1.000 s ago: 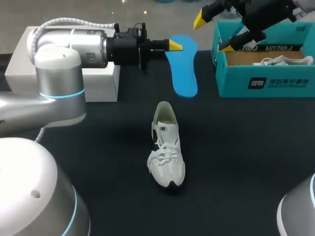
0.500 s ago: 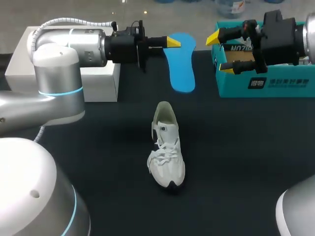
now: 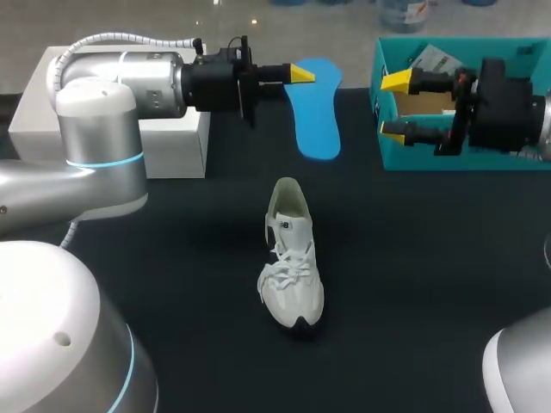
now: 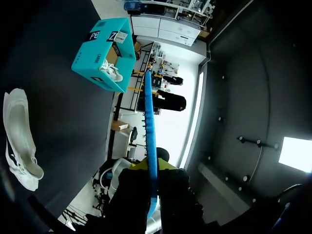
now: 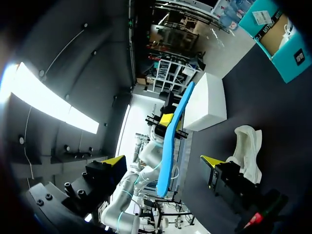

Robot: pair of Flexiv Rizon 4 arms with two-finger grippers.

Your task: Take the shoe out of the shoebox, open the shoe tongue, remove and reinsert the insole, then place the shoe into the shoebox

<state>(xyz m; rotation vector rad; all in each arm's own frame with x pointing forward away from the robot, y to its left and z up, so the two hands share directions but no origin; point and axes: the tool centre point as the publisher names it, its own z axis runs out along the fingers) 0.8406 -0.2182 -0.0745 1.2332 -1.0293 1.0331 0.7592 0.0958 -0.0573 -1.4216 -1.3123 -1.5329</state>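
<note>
Right tool (image 3: 393, 105) has swung down, spread, facing the insole (image 3: 317, 120) pinched by left tool (image 3: 301, 76).

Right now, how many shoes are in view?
2. One white shoe stands on the table near its middle. A second shoe lies inside the teal shoebox. Part of the box's inside is hidden, so more could be there.

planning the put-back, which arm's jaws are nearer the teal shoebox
Right. The right arm has its jaws open at the near left corner of the shoebox; the left arm, jaws shut on the blue insole, is off to the box's left across a gap.
</note>
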